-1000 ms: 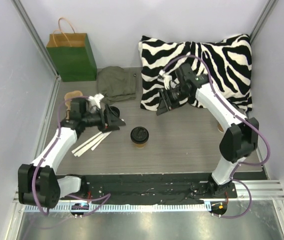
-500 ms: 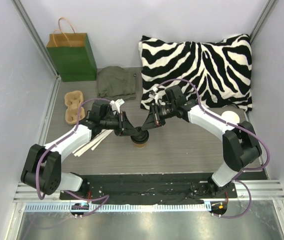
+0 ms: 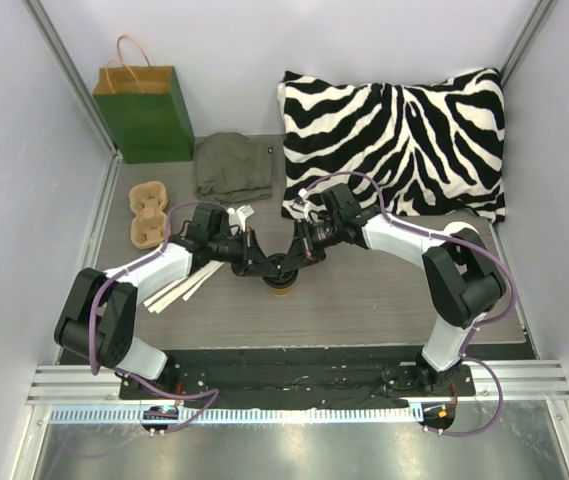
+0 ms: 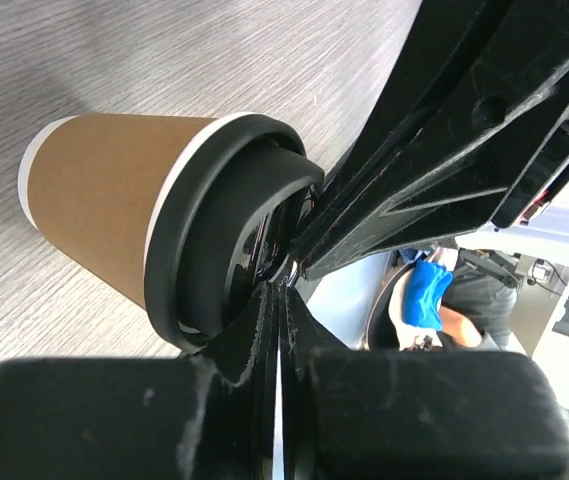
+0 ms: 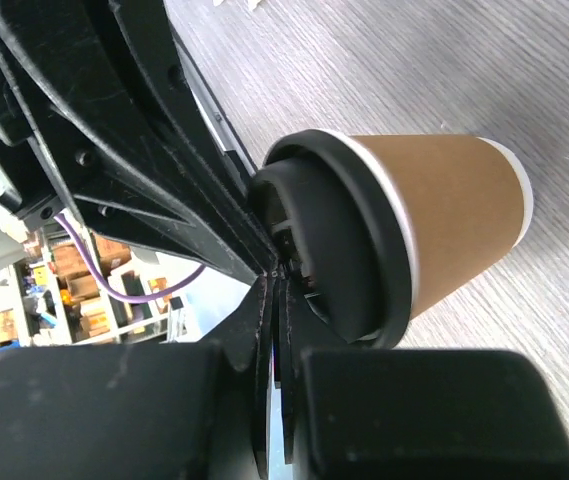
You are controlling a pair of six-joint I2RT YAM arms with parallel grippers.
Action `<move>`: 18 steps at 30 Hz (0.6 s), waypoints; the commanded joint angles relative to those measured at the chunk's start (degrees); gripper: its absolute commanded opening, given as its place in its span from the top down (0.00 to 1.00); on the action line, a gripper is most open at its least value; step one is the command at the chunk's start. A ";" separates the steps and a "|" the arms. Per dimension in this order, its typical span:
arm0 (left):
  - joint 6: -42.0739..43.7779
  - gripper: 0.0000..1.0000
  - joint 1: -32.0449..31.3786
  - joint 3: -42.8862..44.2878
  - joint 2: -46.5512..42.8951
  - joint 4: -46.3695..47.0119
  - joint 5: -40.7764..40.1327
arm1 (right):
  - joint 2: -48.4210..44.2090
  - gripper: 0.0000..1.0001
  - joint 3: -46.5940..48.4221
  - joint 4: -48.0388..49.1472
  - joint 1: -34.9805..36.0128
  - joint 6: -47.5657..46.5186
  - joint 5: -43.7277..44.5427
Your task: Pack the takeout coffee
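Note:
The takeout coffee, a tan paper cup with a black lid, stands upright at the middle of the table. Its lid and tan wall show in both wrist views. My left gripper comes in from the left, shut, its tips right at the lid's top. My right gripper comes in from the right, also shut, its tips against the lid's raised centre. The two sets of tips meet above the lid and hide most of it from overhead. Neither pair of fingers encloses the cup.
A green paper bag stands at the back left, beside a crumpled olive cloth. A zebra-striped pillow fills the back right. A tan pulp cup tray and pale flat sticks lie left of the cup.
Both arms swung inward from their sides to the cup. Their jaws closed on the way, and the tips now meet over the lid. The cup has stayed in place.

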 commanded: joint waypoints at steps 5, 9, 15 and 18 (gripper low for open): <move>4.83 1.00 1.69 1.39 4.67 -3.71 -1.29 | 3.02 0.96 -0.79 0.12 0.22 -3.52 0.86; 5.53 1.00 1.78 1.65 6.26 -4.07 -0.94 | 5.13 0.98 -1.58 0.11 -0.48 -3.87 1.22; 5.71 1.00 2.57 1.13 8.80 -2.75 0.90 | 7.68 0.99 -2.99 -0.06 -1.62 -5.28 -0.54; 4.92 1.00 3.45 0.34 9.86 -1.61 1.69 | 8.03 0.99 -3.26 0.03 -1.62 -6.24 -1.33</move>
